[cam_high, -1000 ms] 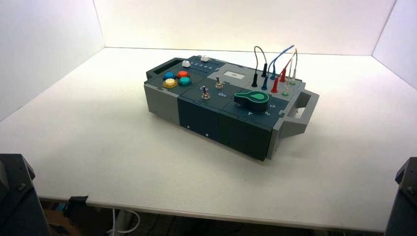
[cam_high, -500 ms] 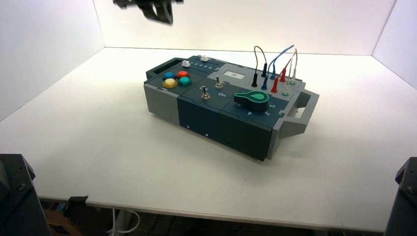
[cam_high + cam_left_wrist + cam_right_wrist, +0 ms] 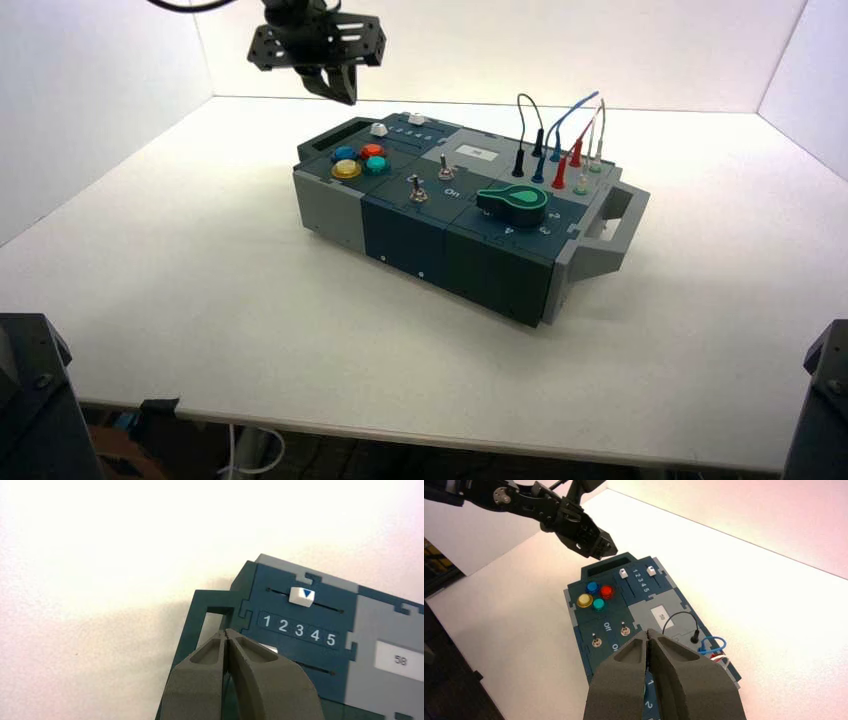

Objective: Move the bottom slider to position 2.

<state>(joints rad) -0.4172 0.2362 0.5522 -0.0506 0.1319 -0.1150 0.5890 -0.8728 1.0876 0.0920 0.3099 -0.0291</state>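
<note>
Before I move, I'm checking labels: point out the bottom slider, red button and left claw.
Bottom slider (image 3: 623,573): right wrist view, white cap.
Red button (image 3: 372,150): high view, top.
Left claw (image 3: 226,632): left wrist view, tip.

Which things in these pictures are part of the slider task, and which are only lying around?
For the task:
- the bottom slider
- the printed digit 2
- the left pincer, shut, above the box's slider end

Not for the task:
- the other slider
- the red button
- the green knob
- the wires
- the right pincer, shut, over the box
</note>
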